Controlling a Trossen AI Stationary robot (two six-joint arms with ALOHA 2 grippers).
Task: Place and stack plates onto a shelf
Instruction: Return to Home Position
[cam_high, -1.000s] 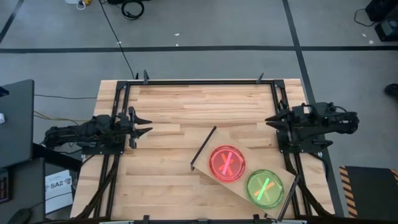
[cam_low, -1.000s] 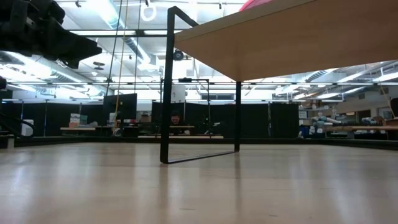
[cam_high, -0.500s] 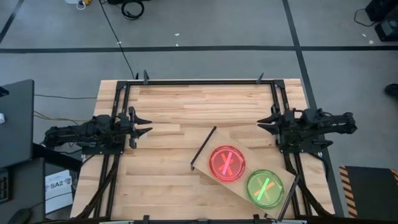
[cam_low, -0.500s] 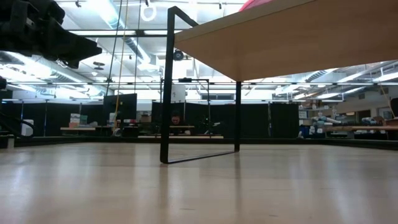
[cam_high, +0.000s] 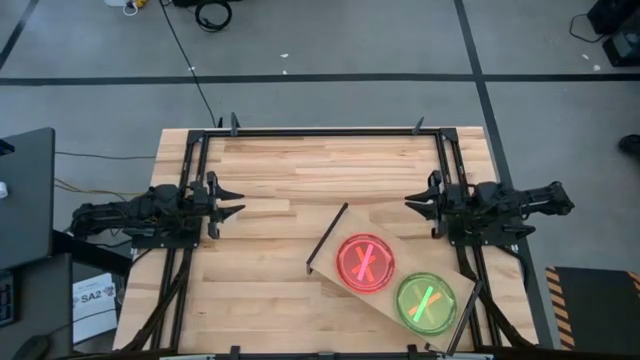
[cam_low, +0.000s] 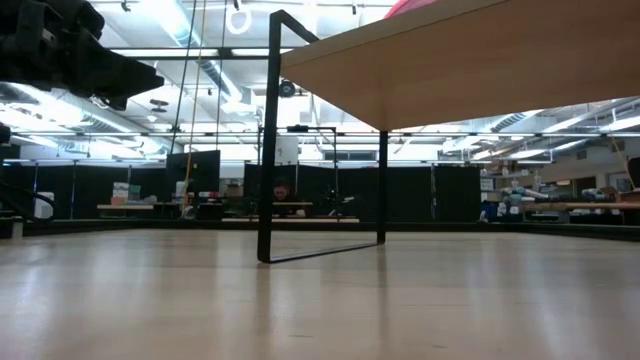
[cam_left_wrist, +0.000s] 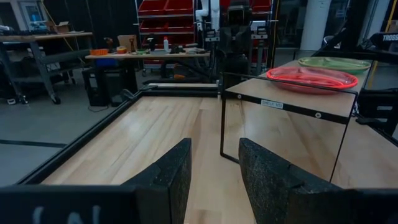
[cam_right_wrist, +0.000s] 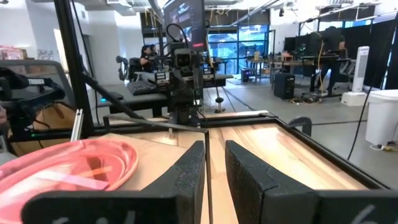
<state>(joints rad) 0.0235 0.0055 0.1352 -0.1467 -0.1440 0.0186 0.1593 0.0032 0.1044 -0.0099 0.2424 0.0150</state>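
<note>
Plates top a light wooden rectangular shelf on thin black metal legs (cam_high: 388, 303). It stands askew on the pale plank bench (cam_high: 300, 170), on the right arm's half and close to the edge at the bottom of the overhead view. Two plates show from above. A small round translucent neon pink plastic plate (cam_high: 366, 262) sits toward the shelf's inner end. A matching neon green plastic plate (cam_high: 427, 303) sits just beside it toward the outer end, with a thin strip of board between them. Crossed bright streaks show through each; how many plates lie under either one cannot be counted. From bench height, the shelf's underside and a black leg (cam_low: 270, 140) dominate the view.

The left tool (cam_high: 240, 201) hovers by the bench's left edge, well apart from the shelf. Its two dark fingers (cam_left_wrist: 171, 180) are parted by a moderate gap with nothing between them, and its camera looks across the wood to the pink plate and the green plate. The right tool (cam_high: 412, 202) hangs over the bench's right side, near the shelf but not above it. Its fingers (cam_right_wrist: 186, 174) are a narrow gap apart and empty. A black metal frame (cam_high: 320, 131) rims the bench.
</note>
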